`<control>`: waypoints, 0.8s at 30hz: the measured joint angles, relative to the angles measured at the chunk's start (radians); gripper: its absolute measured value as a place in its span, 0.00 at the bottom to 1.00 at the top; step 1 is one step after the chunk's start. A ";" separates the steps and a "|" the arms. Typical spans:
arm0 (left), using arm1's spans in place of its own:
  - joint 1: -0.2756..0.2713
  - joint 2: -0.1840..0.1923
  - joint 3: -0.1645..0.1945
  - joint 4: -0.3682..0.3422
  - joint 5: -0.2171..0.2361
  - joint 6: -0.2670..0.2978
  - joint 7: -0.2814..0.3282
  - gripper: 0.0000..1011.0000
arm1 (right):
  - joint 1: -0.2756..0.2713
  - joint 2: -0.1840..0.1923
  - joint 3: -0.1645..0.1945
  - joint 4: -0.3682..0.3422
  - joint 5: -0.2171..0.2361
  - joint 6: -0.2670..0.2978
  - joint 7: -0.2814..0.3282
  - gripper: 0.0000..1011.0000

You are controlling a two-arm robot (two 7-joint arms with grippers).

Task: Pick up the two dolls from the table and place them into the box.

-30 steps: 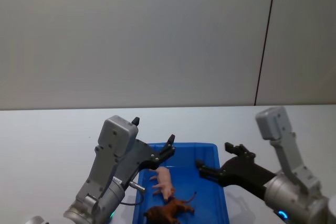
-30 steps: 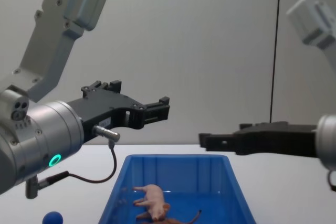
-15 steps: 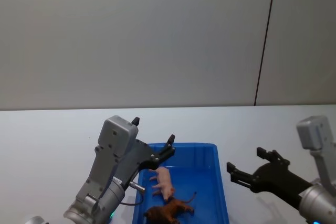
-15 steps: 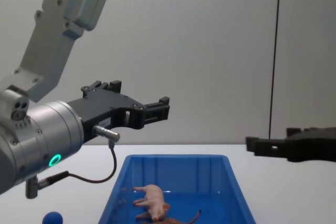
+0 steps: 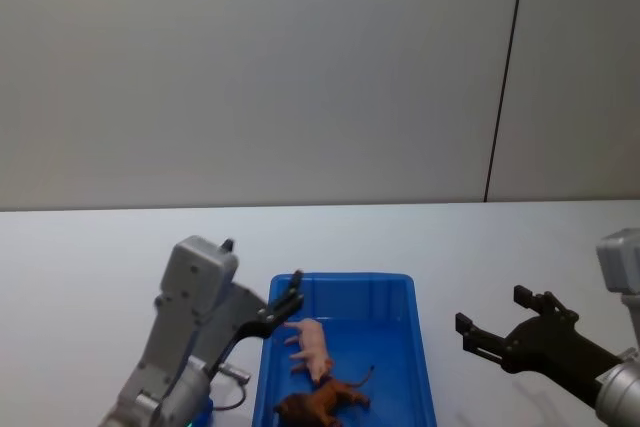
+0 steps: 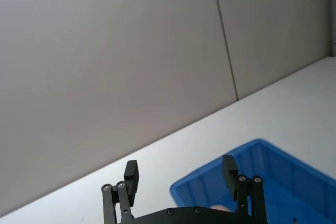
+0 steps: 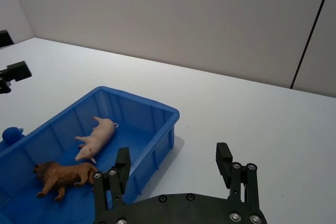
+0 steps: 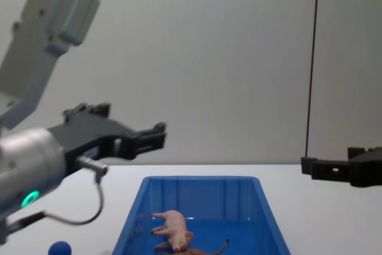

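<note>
The table [image 5: 90, 247] is a plain white spread, and on it, close in front of the robot, stands the box [image 5: 345, 278], its long axis running straight away from the body. That box sits between the two arms, and the spacing on either side is uneven. The left gripper [image 6: 180, 174] hangs with its fingers spread and nothing between them, right at the box's left rim; whether its tips reach over the rim or stop just outside it is hard to settle, since the head view flattens that gap. The right gripper [image 5: 490, 312] is likewise spread wide and empty, raised above bare tabletop well apart from the box's right wall, its fingers pointing forward and toward the box. Two dolls lie inside the box, down on its floor near the robot's end. The reddish-brown doll [image 5: 322, 402] is nearest the robot, lying slantwise across the box with its thin tail curling up toward the right wall. The pale pink doll [image 5: 312, 345] lies on its side just beyond it, close to it, its long axis roughly along the box's length and nearer the left wall. So the left arm is the nearer one to both, yet I judge another grasp is called for: a blue toy still lies on the table left of the box, and what remains is for the left arm to go down to it.
</note>
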 joint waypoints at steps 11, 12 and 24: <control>0.110 0.086 -0.022 -0.058 -0.058 0.037 0.101 0.99 | -0.011 0.011 0.008 -0.007 0.011 -0.005 -0.005 0.99; 0.117 0.091 -0.023 -0.059 -0.062 0.038 0.106 0.99 | -0.012 0.011 0.008 -0.008 0.011 -0.005 -0.005 0.99; 0.193 0.131 -0.031 -0.039 -0.110 0.035 0.141 0.99 | -0.016 0.016 0.011 -0.011 0.015 -0.007 -0.007 0.99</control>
